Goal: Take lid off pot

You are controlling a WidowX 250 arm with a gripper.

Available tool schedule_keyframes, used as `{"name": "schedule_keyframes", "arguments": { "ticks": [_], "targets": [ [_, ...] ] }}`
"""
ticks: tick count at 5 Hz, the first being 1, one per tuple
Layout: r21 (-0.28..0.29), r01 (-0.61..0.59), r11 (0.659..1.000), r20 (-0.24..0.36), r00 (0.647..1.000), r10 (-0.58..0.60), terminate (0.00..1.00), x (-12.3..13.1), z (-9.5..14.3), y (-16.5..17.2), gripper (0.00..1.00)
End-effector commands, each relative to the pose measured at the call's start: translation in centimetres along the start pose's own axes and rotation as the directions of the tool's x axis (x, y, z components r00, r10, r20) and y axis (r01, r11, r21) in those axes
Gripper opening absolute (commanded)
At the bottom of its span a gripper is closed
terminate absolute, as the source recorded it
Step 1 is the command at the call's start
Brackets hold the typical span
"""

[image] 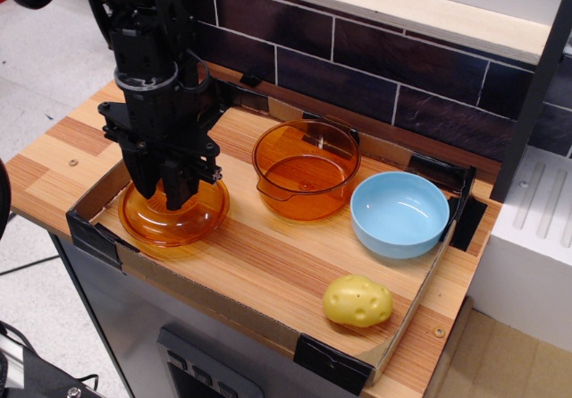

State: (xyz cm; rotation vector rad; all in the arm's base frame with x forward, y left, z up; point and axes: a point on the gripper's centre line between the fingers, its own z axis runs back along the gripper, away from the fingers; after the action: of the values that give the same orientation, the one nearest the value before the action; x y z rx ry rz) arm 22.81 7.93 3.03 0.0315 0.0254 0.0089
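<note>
lid [175, 215] | flat on table, directly under claw [161, 198] | claw state: cannot tell | pot [305, 168] uncovered

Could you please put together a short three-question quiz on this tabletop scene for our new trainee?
1. True or false: the lid is on the pot.
2. Which thing lies nearest the front edge of the table? A) the blue bowl B) the potato C) the pot
3. Fill in: the gripper is directly above the ____.

Key:
1. False. The lid sits on the table left of the pot, and the pot is open.
2. B.
3. Lid. Whether the fingers grip its knob cannot be told.
</note>
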Motion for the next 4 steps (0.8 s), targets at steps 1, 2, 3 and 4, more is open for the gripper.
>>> {"name": "schedule_keyframes", "arguments": {
  "ticks": [1,2,3,4],
  "targets": [
    [-0.003,0.042,0.999,0.014,0.999,-0.042,0.0,0.6,1.6,0.3,1.0],
    [-0.019,0.053,0.998,0.006,0.999,-0.053,0.0,0.7,2.1,0.3,1.0],
    [-0.024,0.046,0.999,-0.004,0.999,-0.046,0.0,0.9,2.8,0.4,1.0],
    [-0.024,0.046,0.999,-0.004,0.999,-0.046,0.0,0.9,2.8,0.4,1.0]
  ]
}}
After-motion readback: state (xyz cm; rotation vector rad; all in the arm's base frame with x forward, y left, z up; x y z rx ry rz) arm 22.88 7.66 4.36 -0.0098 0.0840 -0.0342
